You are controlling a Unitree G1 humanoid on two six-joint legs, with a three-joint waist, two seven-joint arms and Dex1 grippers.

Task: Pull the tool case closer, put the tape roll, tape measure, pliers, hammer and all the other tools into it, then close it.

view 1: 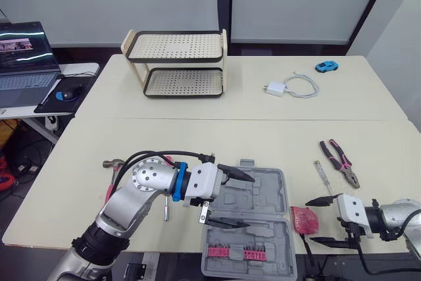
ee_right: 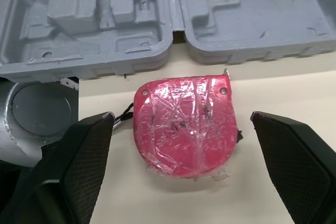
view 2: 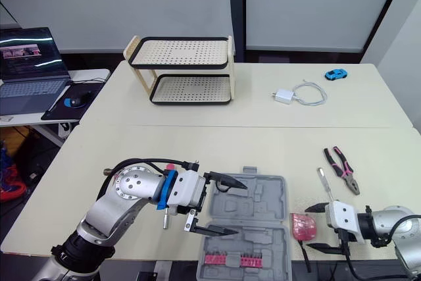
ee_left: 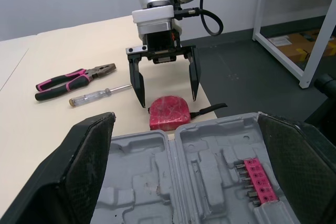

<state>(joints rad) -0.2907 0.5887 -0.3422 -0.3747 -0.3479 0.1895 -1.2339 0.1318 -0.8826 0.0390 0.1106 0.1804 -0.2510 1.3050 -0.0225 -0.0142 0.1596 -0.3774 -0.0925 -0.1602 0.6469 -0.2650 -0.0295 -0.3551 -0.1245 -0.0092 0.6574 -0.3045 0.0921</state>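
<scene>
**Tape measure (view 1: 303, 218) lying btwn right gripper's fingers; tool case (view 1: 247, 225) lying open**

Tool case is sitting at the near edge of the worktop (view 1: 197, 143). Both grey halves are lying flat w/ moulded insides facing up. A pink bit holder (view 1: 231, 253) is sitting in the half nearest the robot.

Left gripper (view 1: 250, 201) is hovering over the case, reaching in from its left side. Its fingers (ee_left: 84, 166) are spreading wide apart & holding nothing.

The red tape measure is lying flat on the worktop just beside the case's right edge. It is wearing a wrap of clear film, w/ a black strap trailing off one side.

Right gripper (view 1: 309, 222) is sitting low at the worktop's near edge, pointing toward the case. Its fingers (ee_right: 294, 161) are standing apart, one on each side of the tape measure. In the right wrist view neither is touching it.

Pliers (view 1: 340, 162) w/ pink & black handles are lying further back on the right, well apart from the case. A slim screwdriver (view 1: 323, 177) w/ a clear handle is lying just beside them, on the case side.

Hammer (view 1: 113, 166) is lying left of the case, mostly hiding behind the left arm; the head & a bit of red handle are showing. A small metal item (view 1: 166, 212) is lying nr that arm; can't tell what it is.

Toward the back, a two-tier rack (view 1: 177, 64), a white charger (view 1: 276, 88) w/ cable & a blue toy car (view 1: 326, 66) are sitting on the worktop. A laptop (view 1: 23, 57) & mouse (view 1: 72, 91) are sitting on a side desk at far left.
</scene>
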